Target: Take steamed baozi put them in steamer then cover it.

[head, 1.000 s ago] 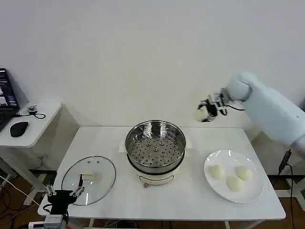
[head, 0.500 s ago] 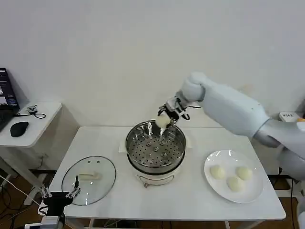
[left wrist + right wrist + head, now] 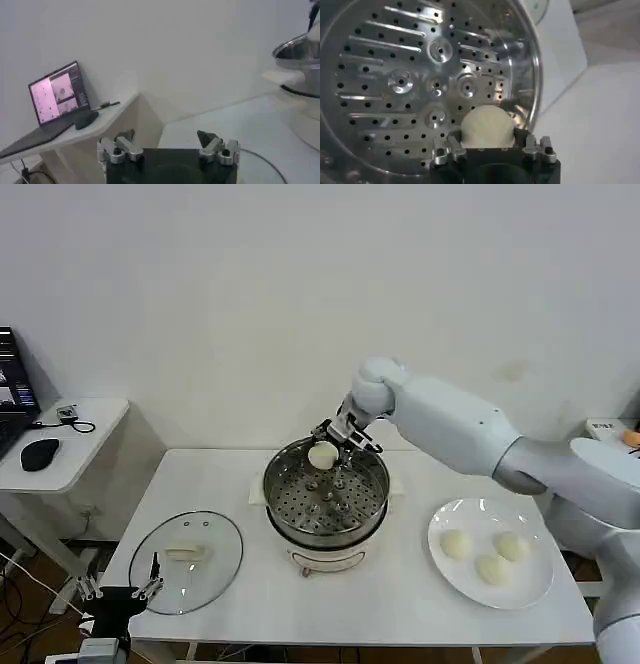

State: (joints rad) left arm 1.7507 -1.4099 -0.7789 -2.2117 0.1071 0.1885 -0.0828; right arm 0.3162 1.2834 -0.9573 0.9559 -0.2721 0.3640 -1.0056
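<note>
The shiny steel steamer with its perforated tray stands mid-table on a white base. My right gripper hangs just inside the steamer's far rim, shut on one creamy-white baozi held above the tray. Three more baozi lie on the white plate at the right. The glass cover with its pale handle lies flat on the table at the left. My left gripper stays open above the table's front-left edge, close to the cover, holding nothing.
A side table at the far left carries a mouse and a laptop. A white wall stands behind the table. Bare tabletop lies in front of the steamer, between cover and plate.
My right arm swung from the far right over to the steamer and lowered the baozi down inside the far rim. The left gripper shifted slightly sideways.
</note>
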